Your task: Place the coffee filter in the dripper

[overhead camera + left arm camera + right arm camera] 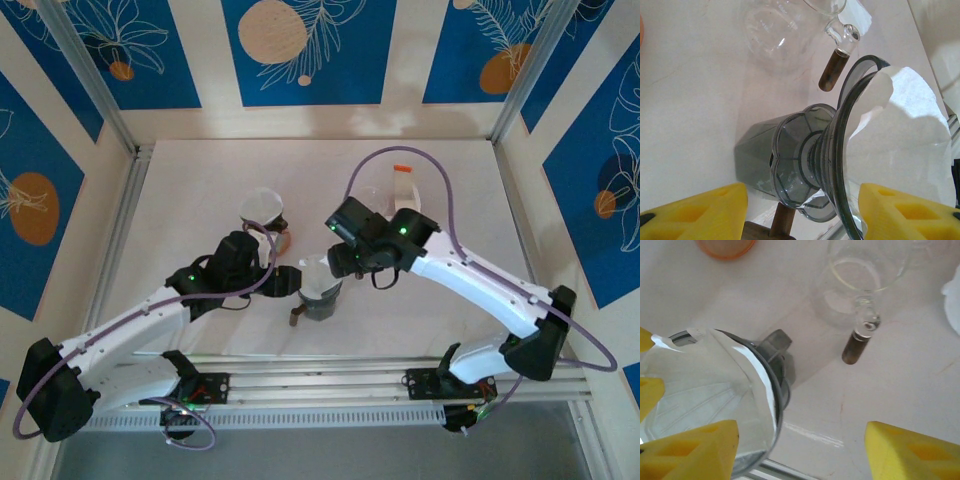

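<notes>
The paper filter (900, 125) is seen inside the cone of the grey dripper (795, 160), spread against its wall, with one edge standing proud of the rim. It is judged to be in, but perhaps not pressed fully home. The dripper stands on the table (200, 180), a little toward 6 o'clock from the middle.

It is flanked by the left claw (802, 200) at its 9 o'clock and the right claw (802, 427) at about 2 o'clock. The left claw's fingers are held apart at the dripper's left edge; whether it is gripped cannot be told. The right claw is spread wide with nothing held, one finger just beside the rim and the filter.

The light paper could be dragged out or creased if that finger is drawn sideways across the raised edge. The dripper could be tipped if either claw is pulled away while the rim is caught.

A glass jug (262, 205) stands at the dripper's 1 o'clock, its brown handle (834, 72) pointed toward the dripper and near it. An orange round thing (284, 240) lies at the dripper's 11 o'clock. The rail (320, 365) at the table's near edge lies close at 6 o'clock. Open table is left at 9 and 3 o'clock, so a lift straight up is judged the safest way out.
</notes>
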